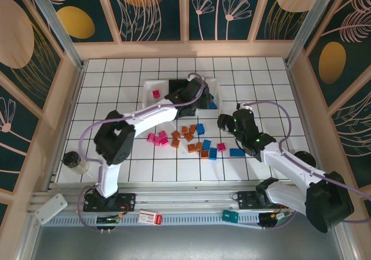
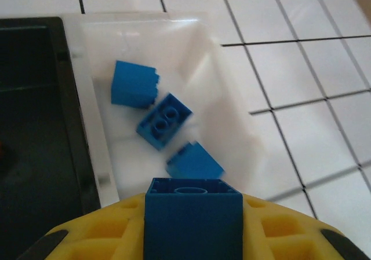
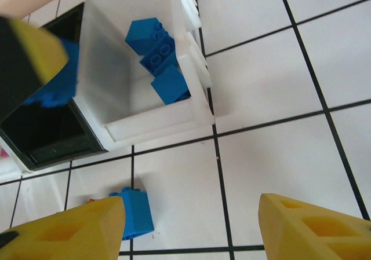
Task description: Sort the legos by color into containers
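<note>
Top cam: the desk (image 1: pixel 130 165) has three trays in a row at the back. The left white tray (image 1: pixel 148 86) holds 1 pink brick (image 1: pixel 155 92), and the left arm (image 1: pixel 145 115) lies across most of the rest. The left end effector (image 1: pixel 194 95) hangs over that row. The loose legos (image 1: pixel 188 137) are bunched mid-desk, approx 5 pink, 8 orange and 4 blue, tho it's hard to count exact. There are bare tiles all round them out to the desk edges. The right end effector (image 1: pixel 228 121) sits just right of the pile.

Left wrist cam: the end effector is clamped on a blue brick (image 2: pixel 193 213), hovering by the right white tray (image 2: pixel 191 51), which has 3 blues inside. The black tray (image 2: pixel 35 127) touches its left side.

Right wrist cam: the fingers (image 3: pixel 313 225) are wide apart w/ nothing between em. 1 blue lego (image 3: pixel 136 213) sits on the tile below, w/ open tiles to the right.
</note>
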